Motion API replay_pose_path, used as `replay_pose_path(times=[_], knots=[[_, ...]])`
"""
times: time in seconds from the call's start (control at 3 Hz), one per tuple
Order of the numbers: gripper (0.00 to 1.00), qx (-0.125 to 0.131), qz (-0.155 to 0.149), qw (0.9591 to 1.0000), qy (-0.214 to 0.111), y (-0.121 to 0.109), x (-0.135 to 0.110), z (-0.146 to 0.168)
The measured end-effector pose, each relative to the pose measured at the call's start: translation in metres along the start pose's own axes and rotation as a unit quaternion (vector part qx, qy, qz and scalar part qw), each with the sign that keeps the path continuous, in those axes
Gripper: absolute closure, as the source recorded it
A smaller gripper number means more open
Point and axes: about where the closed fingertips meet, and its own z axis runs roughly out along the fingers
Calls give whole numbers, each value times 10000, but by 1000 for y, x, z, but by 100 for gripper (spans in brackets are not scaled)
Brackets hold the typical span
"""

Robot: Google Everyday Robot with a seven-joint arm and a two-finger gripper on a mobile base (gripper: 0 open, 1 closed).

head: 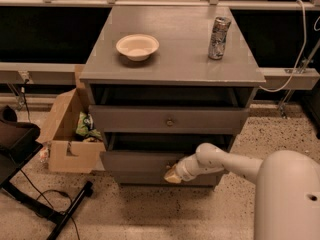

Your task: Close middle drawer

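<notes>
The grey cabinet [175, 59] stands in the middle of the camera view. The middle drawer [135, 161] is the grey front below the uppermost front [210, 119], which has a small round knob [170, 122]. The middle drawer still stands well out, with a dark gap [165, 141] showing above its front. My gripper [173, 174] is at the end of the white arm [225, 164] that reaches in from the right. It is pressed against the centre of the middle drawer's front, just beside the knob.
A cream bowl [137, 46] and a silver can [219, 31] stand on the cabinet top. An open cardboard box [70, 134] with litter sits on the floor at the cabinet's left. A black stand [30, 184] and a cable lie at the lower left. My white body [290, 199] fills the lower right.
</notes>
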Motion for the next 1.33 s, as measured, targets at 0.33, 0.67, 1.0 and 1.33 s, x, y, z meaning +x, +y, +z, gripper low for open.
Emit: replay_pose_path(times=[0.33, 0.67, 1.0, 1.33], knots=[[100, 103, -64, 9999, 35, -17, -9, -8], [100, 290, -131, 9995, 70, -46, -21, -22], [100, 540, -119, 9985, 14, -67, -26, -35], [100, 540, -119, 9985, 14, -67, -26, -35]])
